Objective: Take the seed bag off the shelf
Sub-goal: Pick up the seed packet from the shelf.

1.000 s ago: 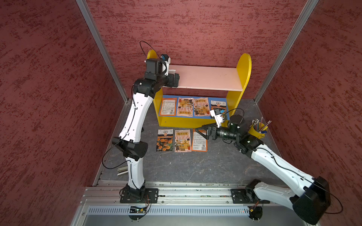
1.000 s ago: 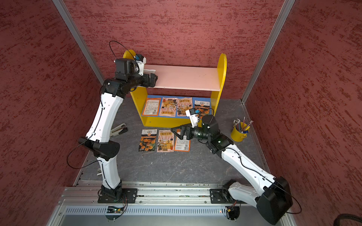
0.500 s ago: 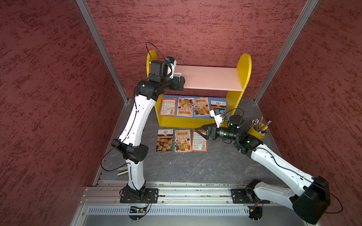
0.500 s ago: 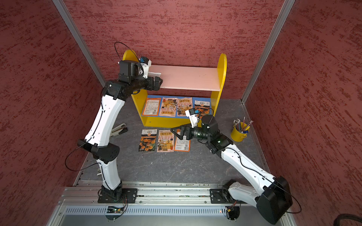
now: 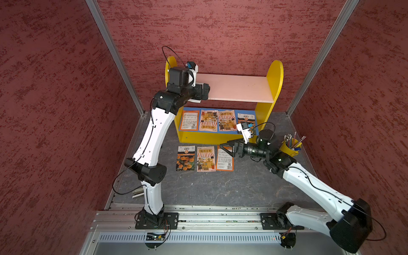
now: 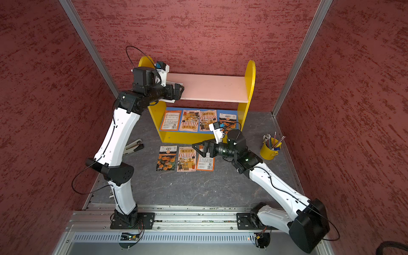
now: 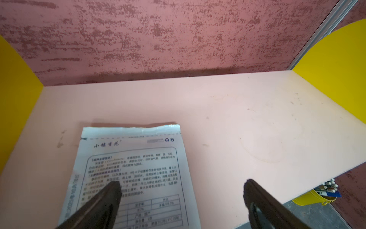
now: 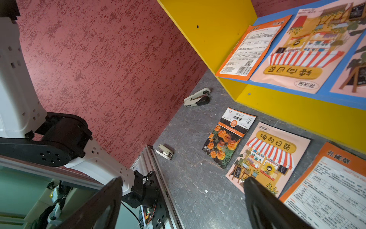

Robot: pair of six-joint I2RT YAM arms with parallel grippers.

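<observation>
**Left pincer spread wide over the seed bag on the top board**

The seed bag [image 7: 134, 158], a flat white packet printed with black text, lies on the pale pink upper board of the small wooden shelf [image 5: 273, 79] with yellow round-topped side panels. It sits toward the end of the board where the left arm reaches in, close to the front edge.

The left gripper [image 7: 181, 187] is over it with jaws wide apart. In the left wrist view one finger [image 7: 111, 190] shows in front of the packet's print and the other in front of bare pink board. Nothing is clamped, and whether the finger touches the bag cannot be told.

The right gripper [image 5: 225, 150] is high over the grey floor in front of the shelf, also wide open and holding nothing, beside an orange-edged packet [image 5: 225, 158] at the end of a row of three. Four more packets [image 5: 217, 121] lie on the blue lower board. A yellow cup of pencils [image 5: 290, 148] stands by the right arm.
</observation>
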